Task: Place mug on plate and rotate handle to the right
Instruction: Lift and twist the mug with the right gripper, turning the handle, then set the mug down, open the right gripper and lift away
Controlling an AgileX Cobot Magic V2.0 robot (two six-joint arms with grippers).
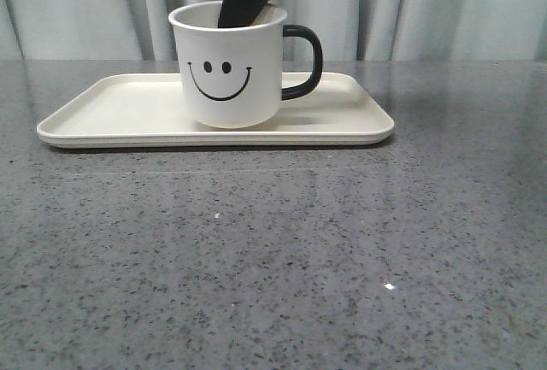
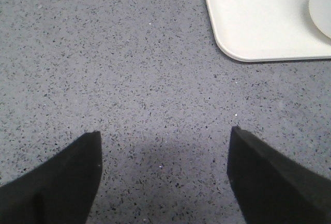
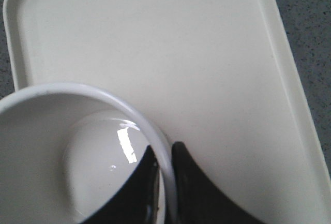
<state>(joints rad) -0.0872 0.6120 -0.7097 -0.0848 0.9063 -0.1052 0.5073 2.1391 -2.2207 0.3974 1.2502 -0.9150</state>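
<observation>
One mug (image 1: 226, 67) on my front view, standing upright on the plate (image 1: 120, 118), smiley face toward the camera and the black handle (image 1: 306, 62) pointing to the right side of the view. No brand or lettering that I can read, just the printed face. My right gripper (image 3: 165, 162) pinches the mug's rim, one finger inside, one outside. My left gripper (image 2: 164, 157) hangs over the grey speckled table (image 2: 129, 69) with its fingers spread wide and holding nothing, near the plate's corner.
</observation>
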